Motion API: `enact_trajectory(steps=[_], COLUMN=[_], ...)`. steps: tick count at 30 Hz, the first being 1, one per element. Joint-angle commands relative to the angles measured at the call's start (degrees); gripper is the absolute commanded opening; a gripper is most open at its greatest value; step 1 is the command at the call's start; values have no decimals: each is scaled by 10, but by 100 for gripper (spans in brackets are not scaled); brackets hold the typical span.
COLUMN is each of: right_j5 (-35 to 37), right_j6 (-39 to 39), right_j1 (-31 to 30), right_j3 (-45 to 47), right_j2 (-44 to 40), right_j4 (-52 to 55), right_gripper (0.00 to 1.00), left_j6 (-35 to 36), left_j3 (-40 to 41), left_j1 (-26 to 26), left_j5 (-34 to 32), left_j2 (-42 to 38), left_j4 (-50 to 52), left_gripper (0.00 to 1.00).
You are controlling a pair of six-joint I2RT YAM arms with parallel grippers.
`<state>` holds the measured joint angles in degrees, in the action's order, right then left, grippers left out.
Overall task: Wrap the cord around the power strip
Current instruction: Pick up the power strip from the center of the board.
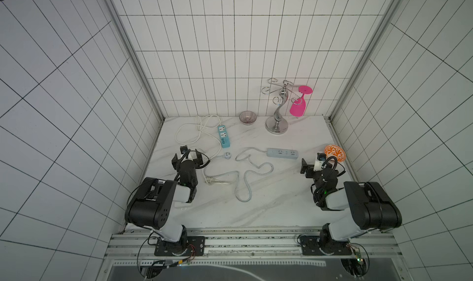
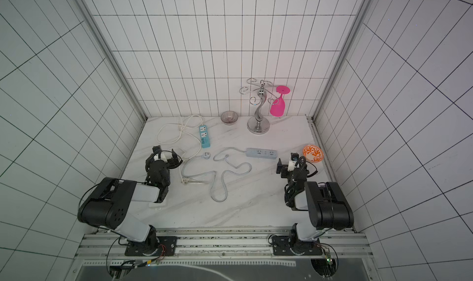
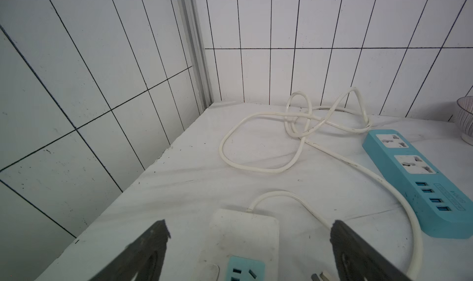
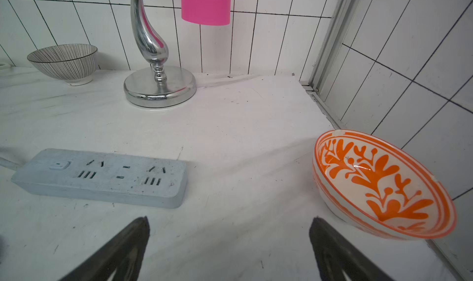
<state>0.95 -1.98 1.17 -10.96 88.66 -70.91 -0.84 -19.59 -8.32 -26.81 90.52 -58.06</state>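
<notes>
White-tiled walls [image 1: 230, 62] are being seen on three sides of a marble-look table [image 1: 268, 203]. The power strip [image 1: 282, 153] is being left flat right of centre, its cord [image 1: 245, 176] sprawled unwound in loose loops across the middle. The left gripper [image 3: 249, 223] is being held spread and empty over a white strip [image 3: 240, 231]. The right gripper [image 4: 230, 219] is likewise spread and empty, between the power strip and an orange bowl [image 4: 384, 185].

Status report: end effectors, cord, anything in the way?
Left end effector, right end effector open, empty. Cord unwrapped, sprawled beside power strip. Cream-white cable lies against cord.
</notes>
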Motion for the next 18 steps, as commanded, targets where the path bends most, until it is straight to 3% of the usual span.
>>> enact_trajectory(steps=[1, 18], right_j5=[-4, 10], right_j6=[3, 10], right_j1=[7, 8], right_j3=[-35, -37], right_j2=[1, 2], right_j4=[-19, -15], right_gripper=[99, 99], left_j6=[0, 0], left_j3=[-1, -1], left_j1=[-2, -1], left_j5=[-2, -1], left_j2=[2, 1], left_j4=[-15, -15], left_gripper=[98, 98])
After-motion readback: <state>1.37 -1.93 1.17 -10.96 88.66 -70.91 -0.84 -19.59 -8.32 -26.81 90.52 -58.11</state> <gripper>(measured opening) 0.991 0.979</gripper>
